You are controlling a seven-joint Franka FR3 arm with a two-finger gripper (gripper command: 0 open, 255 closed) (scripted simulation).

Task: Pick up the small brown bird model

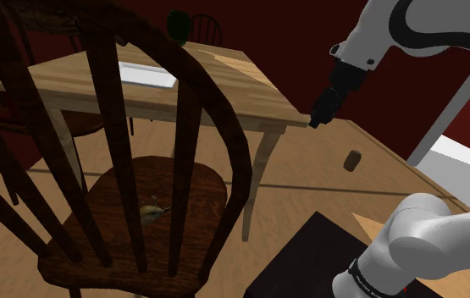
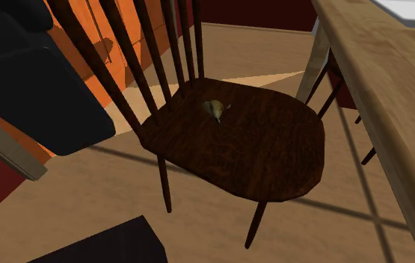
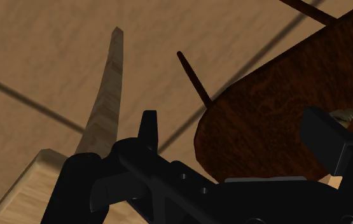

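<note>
Grasp not yet begun. Small brown bird model (image 1: 152, 211) lies on dark chair seat (image 1: 192, 188), near spindle back. Gripper (image 1: 317, 119) hovers beside table (image 1: 224, 85) corner, well apart from bird, fingers spread wide, holding nothing. Left to do: approach, close, lift.

the chair (image 2: 273, 149) is made of dark wood, its mottled grain shown with a dull sheen on the seat. the table (image 1: 254, 85) is rendered in pale matt wood, the floor (image 1: 326, 178) in light tiles. the arm (image 1: 428, 233) is cased in smooth white, the gripper (image 3: 235, 127) in matt black. the material of the bird model (image 2: 214, 109) cannot be told.
</note>
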